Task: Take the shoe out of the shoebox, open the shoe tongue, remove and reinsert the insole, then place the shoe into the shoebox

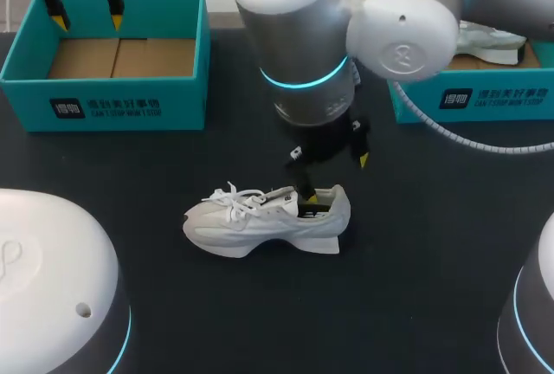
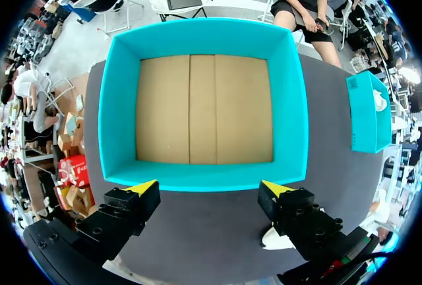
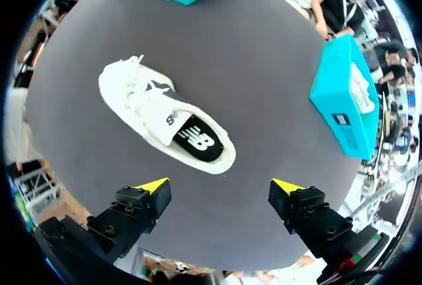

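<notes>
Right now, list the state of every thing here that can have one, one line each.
left shoebox: open, empty.
right shoebox: open, something white inside.
shoe: out of the box, upright on its sole on the table.
insole: seated inside the shoe.
left gripper: open, empty, above the left shoebox.
right gripper: open, empty, above the shoe's heel end.
</notes>
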`<state>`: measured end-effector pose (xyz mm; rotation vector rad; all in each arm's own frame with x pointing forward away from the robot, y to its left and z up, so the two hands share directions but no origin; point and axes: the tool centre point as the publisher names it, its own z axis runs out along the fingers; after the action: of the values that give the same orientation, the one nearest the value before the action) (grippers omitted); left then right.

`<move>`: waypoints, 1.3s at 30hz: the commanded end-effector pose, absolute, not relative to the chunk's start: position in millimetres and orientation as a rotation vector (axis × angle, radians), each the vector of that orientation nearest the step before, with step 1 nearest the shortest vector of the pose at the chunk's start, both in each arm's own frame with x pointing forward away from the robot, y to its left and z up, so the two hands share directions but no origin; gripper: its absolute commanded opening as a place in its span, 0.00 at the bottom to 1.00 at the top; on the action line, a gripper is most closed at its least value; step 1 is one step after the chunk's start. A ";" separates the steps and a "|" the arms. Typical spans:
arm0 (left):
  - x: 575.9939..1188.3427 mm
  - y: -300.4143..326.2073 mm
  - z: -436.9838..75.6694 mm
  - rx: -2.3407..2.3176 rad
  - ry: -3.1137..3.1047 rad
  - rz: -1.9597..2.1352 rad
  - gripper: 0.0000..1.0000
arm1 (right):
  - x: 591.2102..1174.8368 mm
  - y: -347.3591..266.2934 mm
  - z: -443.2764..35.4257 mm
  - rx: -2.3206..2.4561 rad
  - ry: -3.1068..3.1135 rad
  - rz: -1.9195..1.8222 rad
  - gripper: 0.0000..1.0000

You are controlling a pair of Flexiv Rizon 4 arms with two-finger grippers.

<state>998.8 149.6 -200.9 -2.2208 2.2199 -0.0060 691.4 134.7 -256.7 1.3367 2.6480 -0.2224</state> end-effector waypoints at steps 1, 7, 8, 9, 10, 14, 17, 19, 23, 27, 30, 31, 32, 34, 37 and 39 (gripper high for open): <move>999.2 149.6 -200.6 -2.221 2.220 -0.004 1.00 | 693.1 131.5 -257.8 1.138 2.773 -0.216 1.00; 999.2 149.6 -200.6 -2.221 2.220 -0.004 1.00 | 693.1 131.5 -257.8 1.138 2.773 -0.216 1.00; 999.2 149.6 -200.6 -2.221 2.220 -0.004 1.00 | 693.1 131.5 -257.8 1.138 2.773 -0.216 1.00; 999.2 149.6 -200.6 -2.221 2.220 -0.004 1.00 | 693.1 131.5 -257.8 1.138 2.773 -0.216 1.00; 999.2 149.6 -200.6 -2.221 2.220 -0.004 1.00 | 693.1 131.5 -257.8 1.138 2.773 -0.216 1.00; 999.2 149.6 -200.6 -2.221 2.220 -0.004 1.00 | 681.1 115.4 -271.4 0.895 2.932 0.053 1.00; 999.2 149.6 -200.6 -2.221 2.220 -0.004 1.00 | 678.7 103.4 -272.7 0.667 3.037 0.185 1.00; 999.2 149.6 -200.6 -2.221 2.220 -0.004 1.00 | 680.1 97.6 -271.1 0.551 3.098 0.228 1.00; 999.2 149.6 -200.6 -2.221 2.220 -0.004 1.00 | 687.2 92.7 -262.7 0.353 3.138 0.329 1.00; 999.2 149.6 -200.6 -2.221 2.220 -0.004 1.00 | 695.3 89.8 -258.0 0.213 3.163 0.431 1.00; 999.2 149.6 -200.6 -2.221 2.220 -0.004 1.00 | 699.4 87.2 -257.0 0.148 3.160 0.528 1.00; 999.2 149.6 -200.6 -2.221 2.220 -0.004 1.00 | 700.4 86.2 -256.8 0.137 3.150 0.564 1.00; 999.2 149.6 -200.6 -2.221 2.220 -0.004 1.00 | 701.2 85.8 -256.9 0.114 3.139 0.616 1.00; 999.2 149.6 -200.6 -2.221 2.220 -0.004 1.00 | 701.9 85.4 -256.6 0.060 3.106 0.695 1.00; 999.2 149.6 -200.6 -2.221 2.220 -0.004 1.00 | 704.2 82.6 -257.3 0.053 3.047 0.865 1.00; 999.2 149.6 -200.6 -2.221 2.220 -0.004 1.00 | 706.3 80.7 -257.9 0.035 3.008 0.948 1.00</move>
<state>998.8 149.6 -200.9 -2.2208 2.2200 -0.0060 707.8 91.0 -254.0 0.1416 3.1778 0.2479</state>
